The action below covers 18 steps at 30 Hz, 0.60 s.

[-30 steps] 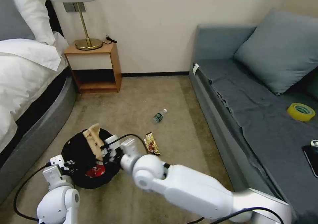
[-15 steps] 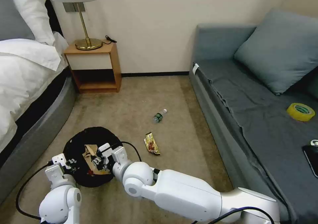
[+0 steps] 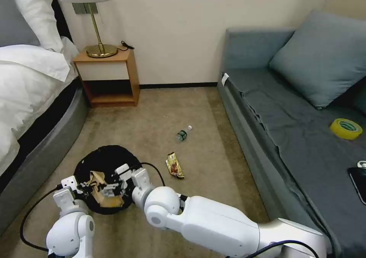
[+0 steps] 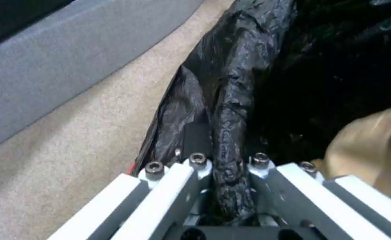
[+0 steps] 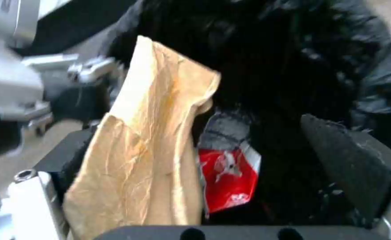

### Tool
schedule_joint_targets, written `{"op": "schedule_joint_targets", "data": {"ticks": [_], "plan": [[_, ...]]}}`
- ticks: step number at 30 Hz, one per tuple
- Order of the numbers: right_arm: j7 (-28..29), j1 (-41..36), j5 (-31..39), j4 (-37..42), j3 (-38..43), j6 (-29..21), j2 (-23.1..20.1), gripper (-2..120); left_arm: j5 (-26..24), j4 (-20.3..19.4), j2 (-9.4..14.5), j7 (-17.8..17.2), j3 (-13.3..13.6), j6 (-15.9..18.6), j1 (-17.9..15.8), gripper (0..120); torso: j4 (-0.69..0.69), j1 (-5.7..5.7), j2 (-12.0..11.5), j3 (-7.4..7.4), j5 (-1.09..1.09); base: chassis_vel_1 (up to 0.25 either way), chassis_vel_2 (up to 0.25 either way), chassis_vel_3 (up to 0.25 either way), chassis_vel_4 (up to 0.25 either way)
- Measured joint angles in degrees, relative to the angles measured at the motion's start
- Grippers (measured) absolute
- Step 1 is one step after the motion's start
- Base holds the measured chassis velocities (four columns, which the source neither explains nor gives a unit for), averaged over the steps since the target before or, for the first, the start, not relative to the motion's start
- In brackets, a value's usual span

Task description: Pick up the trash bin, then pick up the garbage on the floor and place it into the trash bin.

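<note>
The carpet carries a bottle and a gold-brown wrapper

Left gripper is low, jaws clamped; right gripper, reaching across beside it, seems spread apart.

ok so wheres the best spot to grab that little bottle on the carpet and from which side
Take the bottle across the middle of its body, at the green label, coming straight down from above. It lies flat on the carpet with its white cap pointing toward the sofa, so the fingers should probably close across its width, not along its length. Open floor on both sides leaves room for them.
</note>
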Motion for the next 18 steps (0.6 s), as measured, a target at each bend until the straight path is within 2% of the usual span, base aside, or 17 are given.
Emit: {"op": "schedule_joint_targets", "data": {"ticks": [7, 9, 12, 18], "plan": [[0.6, 4.9, 8.1, -1.8, -0.6, -5.5, 1.3, 100, 1.6, 0.1, 0.0, 0.7, 1.0, -0.6, 0.2, 2, 0.00, 0.00, 0.0, 0.00, 0.00, 0.000, 0.000, 0.000, 0.000], [0.6, 5.9, 8.5, -2.6, -0.5, -6.0, 1.6, 100, 1.8, 0.1, 0.0, 0.8, 1.2, -0.7, 0.3, 2, 0.00, 0.00, 0.0, 0.00, 0.00, 0.000, 0.000, 0.000, 0.000], [0.2, 9.8, 10.1, -4.9, -0.2, -11.3, 2.3, 100, 2.2, 0.2, 0.0, 0.9, 1.4, -1.0, 0.2, 2, 0.01, 0.00, 0.0, 0.00, -0.01, 0.000, 0.000, 0.000, 0.000], [-3.6, 14.4, 7.5, -8.4, -1.5, -14.5, 2.4, 100, 2.3, 0.4, 0.0, 1.0, 1.5, -1.2, 0.2, 2, 0.00, 0.00, 0.0, 0.00, -0.01, 0.000, 0.000, 0.000, 0.000]]}}
